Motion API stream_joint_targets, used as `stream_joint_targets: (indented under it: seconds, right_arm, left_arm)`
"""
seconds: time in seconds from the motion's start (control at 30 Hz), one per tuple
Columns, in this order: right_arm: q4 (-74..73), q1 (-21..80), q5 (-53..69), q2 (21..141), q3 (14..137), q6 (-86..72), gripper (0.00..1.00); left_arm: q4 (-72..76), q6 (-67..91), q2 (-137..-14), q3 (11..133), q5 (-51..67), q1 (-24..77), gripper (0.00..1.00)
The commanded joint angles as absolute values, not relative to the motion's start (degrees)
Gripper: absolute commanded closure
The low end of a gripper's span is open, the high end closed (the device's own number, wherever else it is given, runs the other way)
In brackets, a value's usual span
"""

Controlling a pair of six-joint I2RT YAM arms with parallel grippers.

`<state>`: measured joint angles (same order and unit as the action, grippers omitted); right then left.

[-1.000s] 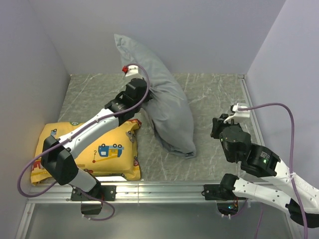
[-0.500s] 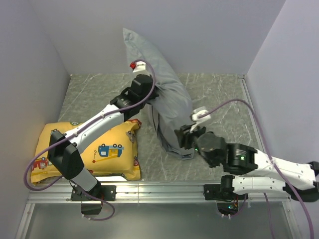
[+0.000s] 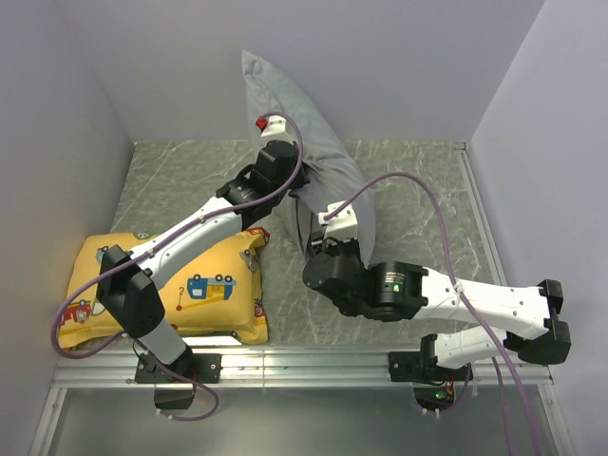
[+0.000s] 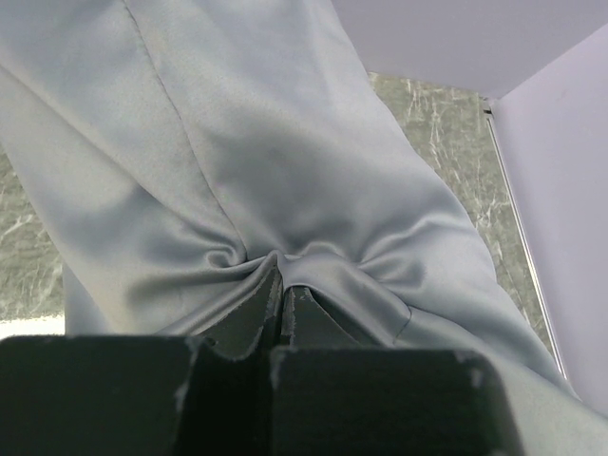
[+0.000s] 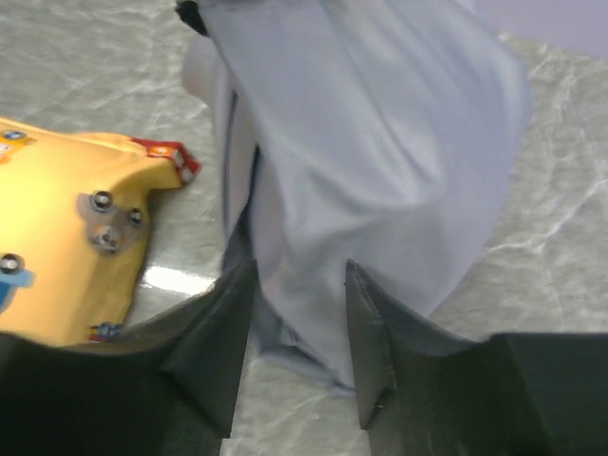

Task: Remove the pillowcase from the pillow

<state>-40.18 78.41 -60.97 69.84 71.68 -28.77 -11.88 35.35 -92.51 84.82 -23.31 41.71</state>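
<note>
The grey pillowcase stands lifted and stretched upright at the back middle, its lower end hanging to the table. My left gripper is shut on a pinched fold of the pillowcase, gathering the cloth into creases at its fingertips. My right gripper is open, its two fingers on either side of the pillowcase's lower hanging end, well above the table. The white pillow is hidden inside the cover; none of it shows.
A yellow cartoon-vehicle print pillow lies at the front left; its corner also shows in the right wrist view. Marble-patterned table with walls on three sides and a metal rail along the near edge.
My right arm has swung left from the right side to the pillowcase's lower end. My left gripper has moved the pillowcase slightly right.
</note>
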Motion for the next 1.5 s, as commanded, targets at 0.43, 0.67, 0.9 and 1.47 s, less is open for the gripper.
stream_joint_targets:
  seconds: [0.43, 0.67, 0.9, 1.47]
  right_arm:
    - [-41.6, 76.7, -62.5, 56.8, 66.7, -32.2, 1.00]
    - [-44.5, 76.2, -63.5, 57.8, 67.5, -33.3, 1.00]
    - [-32.3, 76.5, -50.1, 53.6, 64.8, -24.0, 0.96]
    - [-27.2, 80.1, -48.4, 63.9, 59.1, -31.7, 0.52]
  left_arm:
    - [-10.5, 35.0, -81.7, 77.8, -23.1, 41.9, 0.49]
    - [-8.9, 34.6, -74.3, 71.5, -19.8, 43.6, 0.23]
    - [-10.3, 32.3, -77.2, 72.6, -16.3, 45.5, 0.27]
    - [-14.1, 30.9, -92.7, 89.7, -15.3, 46.1, 0.49]
